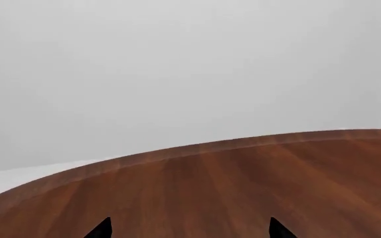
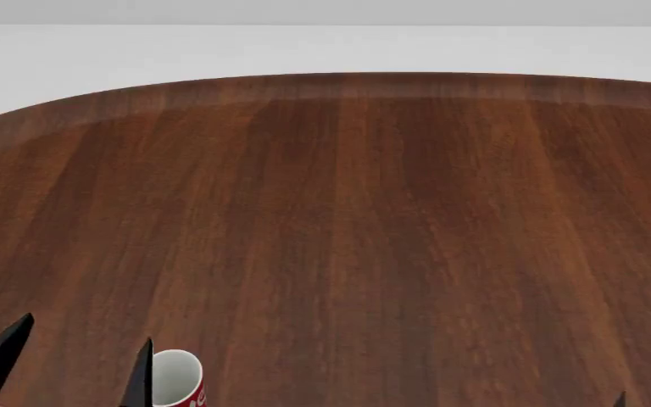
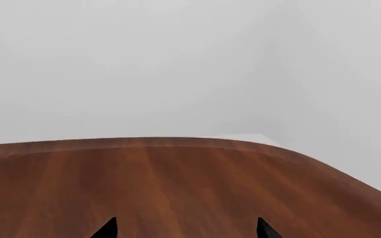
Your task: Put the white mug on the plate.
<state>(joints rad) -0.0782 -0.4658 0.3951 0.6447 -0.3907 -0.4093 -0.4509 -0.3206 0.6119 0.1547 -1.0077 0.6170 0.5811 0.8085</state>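
Both our arms hang low at the near edge of the wooden table [image 2: 348, 212], which reads as a rest pose: nothing is gripped and no reach has begun.

Our left pincer [image 2: 71, 360] shows in the head view as two dark fingertips set well apart, and its wrist view shows the same pair of tips [image 1: 104, 229] with bare wood between them, so we judge it spread and empty. Just beside its inner fingertip, on the side toward our right arm, stands a red mug [image 2: 179, 380] with a white interior; it is the patterned one, not the mug we want.

Our right pincer [image 3: 185, 229] is likewise spread in its wrist view, with only table ahead of it; the head view catches no more than a dark sliver of it at the lower corner.

Neither the white mug nor the plate appears in any view. We judge they sit nearer to us than the cameras now reach, so the first need is to look lower before committing either arm.
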